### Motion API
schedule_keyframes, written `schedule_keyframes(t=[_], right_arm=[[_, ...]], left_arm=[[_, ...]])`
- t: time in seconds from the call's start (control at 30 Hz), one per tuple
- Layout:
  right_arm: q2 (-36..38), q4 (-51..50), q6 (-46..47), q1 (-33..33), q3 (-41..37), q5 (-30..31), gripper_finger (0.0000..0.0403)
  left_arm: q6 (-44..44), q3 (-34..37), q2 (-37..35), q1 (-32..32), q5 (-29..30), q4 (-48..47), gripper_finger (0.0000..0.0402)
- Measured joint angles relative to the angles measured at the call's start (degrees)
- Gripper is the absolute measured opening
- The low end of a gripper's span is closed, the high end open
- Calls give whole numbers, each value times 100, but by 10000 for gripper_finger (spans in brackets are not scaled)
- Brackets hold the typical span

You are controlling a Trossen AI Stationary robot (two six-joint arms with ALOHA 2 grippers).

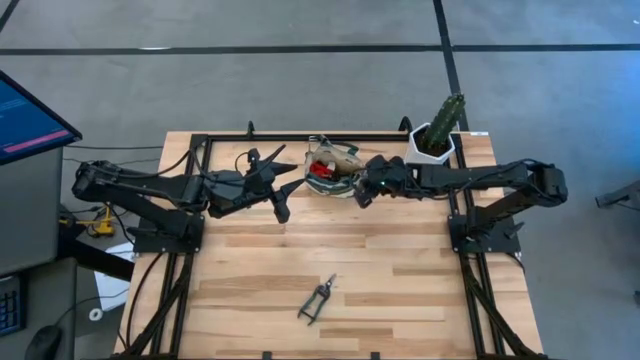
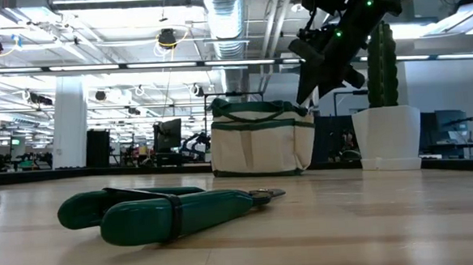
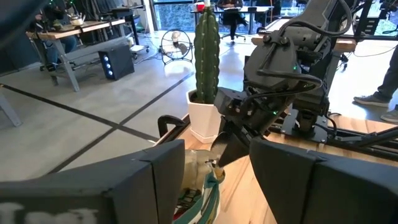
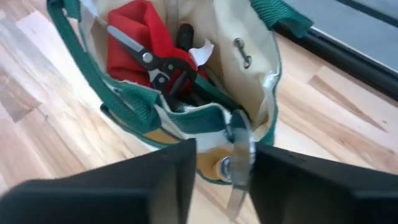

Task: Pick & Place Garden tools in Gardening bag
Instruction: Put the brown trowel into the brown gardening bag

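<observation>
The cream gardening bag (image 1: 332, 165) with green trim stands upright at the table's far middle. Inside it I see a folded red cloth (image 4: 134, 37) and black-handled shears (image 4: 163, 70). My right gripper (image 4: 225, 180) hangs over the bag's right rim, slanting down, open, with a metal tool end (image 4: 239, 149) between its fingers. My left gripper (image 1: 288, 190) hovers open just left of the bag, holding nothing. Dark green-handled pruning shears (image 1: 318, 298) lie flat on the table near its front edge. My right gripper's fingers stand on either side of the metal tool's upper end (image 4: 240, 134), which sticks up at the bag's rim. The tool is close to one finger (image 4: 292, 180); I cannot tell whether they touch.
A white pot with a green cactus (image 1: 437, 138) stands at the far right corner, close behind my right arm. Black frame rails (image 1: 200, 200) run along the table's left, right and far sides. Bare wood lies between the bag and the shears.
</observation>
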State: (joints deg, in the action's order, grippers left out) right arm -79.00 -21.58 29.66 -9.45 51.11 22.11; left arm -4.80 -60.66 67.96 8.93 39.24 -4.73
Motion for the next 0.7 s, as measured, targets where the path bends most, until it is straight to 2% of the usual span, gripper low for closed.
schedule_keyframes(t=[0.2, 0.33, 0.53, 0.7], right_arm=[[46, -122, -450, 7, 109, -35, 203], [50, -387, -719, 4, 511, -129, 237], [52, -1409, -845, 7, 1421, -143, 244], [56, -2444, -923, 145, 1992, -315, 214]], left_arm=[[0, 0, 0, 0, 2, -4, 170], [0, 0, 0, 0, 22, -11, 170], [0, 0, 0, 0, 22, -38, 170], [0, 0, 0, 0, 20, -41, 170]])
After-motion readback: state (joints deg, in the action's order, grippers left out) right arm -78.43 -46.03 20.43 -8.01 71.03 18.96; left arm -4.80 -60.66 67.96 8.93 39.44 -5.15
